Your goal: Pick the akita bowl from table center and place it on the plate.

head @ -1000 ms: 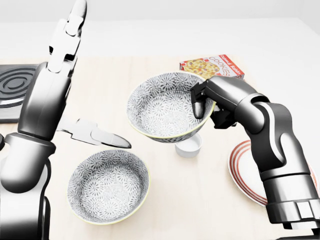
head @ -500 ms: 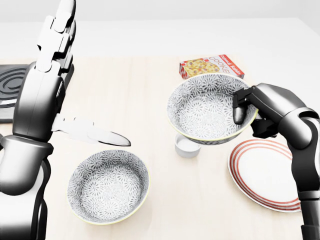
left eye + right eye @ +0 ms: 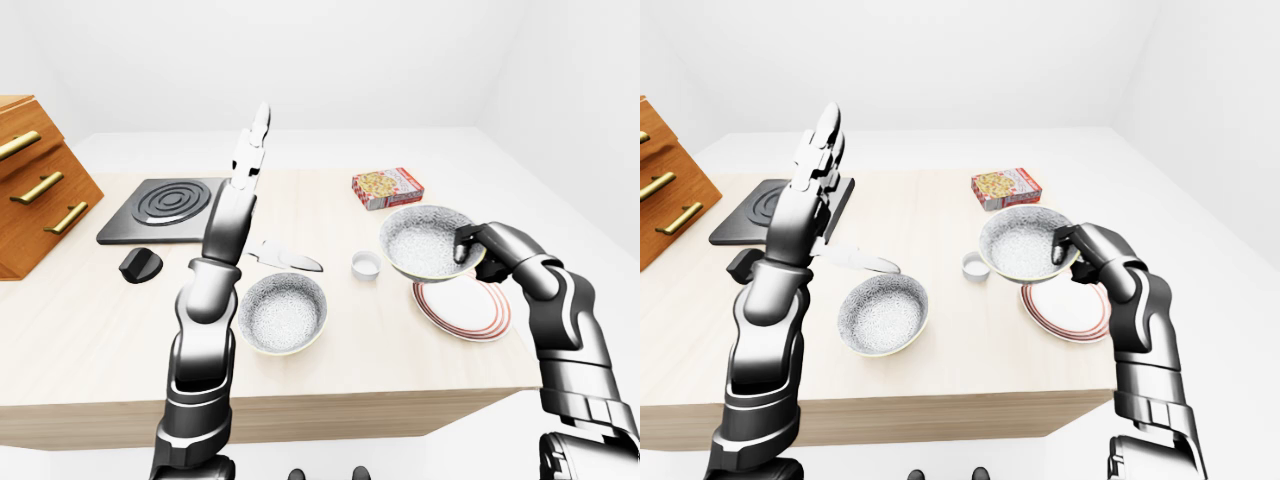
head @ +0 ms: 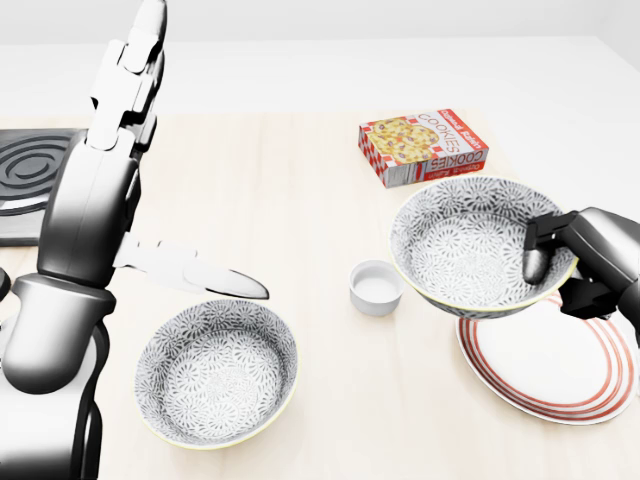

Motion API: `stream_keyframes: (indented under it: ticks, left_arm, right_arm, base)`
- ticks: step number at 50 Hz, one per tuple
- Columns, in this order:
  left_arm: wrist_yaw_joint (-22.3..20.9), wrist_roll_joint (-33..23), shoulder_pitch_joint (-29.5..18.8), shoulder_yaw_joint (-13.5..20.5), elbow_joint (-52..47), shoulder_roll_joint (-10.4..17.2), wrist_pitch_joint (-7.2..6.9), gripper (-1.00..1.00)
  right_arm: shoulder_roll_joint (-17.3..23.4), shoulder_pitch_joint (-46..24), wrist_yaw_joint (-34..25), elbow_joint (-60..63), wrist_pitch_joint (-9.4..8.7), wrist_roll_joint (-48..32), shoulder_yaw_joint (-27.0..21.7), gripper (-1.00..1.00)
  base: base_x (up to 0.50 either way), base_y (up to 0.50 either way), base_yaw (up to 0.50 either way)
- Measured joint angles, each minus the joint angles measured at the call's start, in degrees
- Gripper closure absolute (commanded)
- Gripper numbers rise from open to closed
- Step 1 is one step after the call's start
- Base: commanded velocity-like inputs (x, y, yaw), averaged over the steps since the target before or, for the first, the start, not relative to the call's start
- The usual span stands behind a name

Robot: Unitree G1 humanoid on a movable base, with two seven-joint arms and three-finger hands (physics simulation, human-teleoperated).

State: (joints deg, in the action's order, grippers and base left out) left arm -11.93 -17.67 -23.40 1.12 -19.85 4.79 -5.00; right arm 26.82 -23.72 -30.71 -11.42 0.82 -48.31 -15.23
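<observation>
My right hand (image 4: 560,265) is shut on the right rim of a patterned akita bowl (image 4: 470,245), which hangs tilted in the air. The bowl overlaps the upper left edge of the red-striped plate (image 4: 545,370) at the right of the head view. A second patterned bowl (image 4: 215,370) rests on the table at the lower left. My left hand (image 4: 135,75) is raised high over the table's left part, fingers straight and open, holding nothing.
A small white cup (image 4: 375,287) stands just left of the held bowl. A cookie box (image 4: 422,147) lies above it. A black stove plate (image 3: 165,208), a black knob (image 3: 140,265) and a wooden drawer unit (image 3: 35,190) sit at the left.
My right hand has carried the bowl rightward from the table's middle to the plate's upper left edge. The left hand stays raised, with small shifts.
</observation>
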Motion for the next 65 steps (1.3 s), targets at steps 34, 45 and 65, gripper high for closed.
stream_keyframes:
  ticks: [34,45,65]
  left_arm:
    - [-0.23,-0.79,0.29,-0.49,0.16,-0.51,0.0,-1.0]
    - [-0.39,-1.04,0.58,-0.68,0.04,-0.64,0.0,-1.0]
    - [-0.4,-1.37,1.14,-0.92,0.74,-0.9,0.0,-1.0]
  right_arm:
    - [3.03,6.04,6.99,-6.92,3.29,1.54,-3.92,1.0]
    - [4.14,5.77,10.67,-13.07,4.19,1.47,-3.48,1.0]
    - [5.76,4.66,16.28,-23.88,4.18,1.78,-1.85,1.0]
  base:
    - [0.0,0.0,0.0]
    - [0.0,0.0,0.0]
    - [0.0,0.0,0.0]
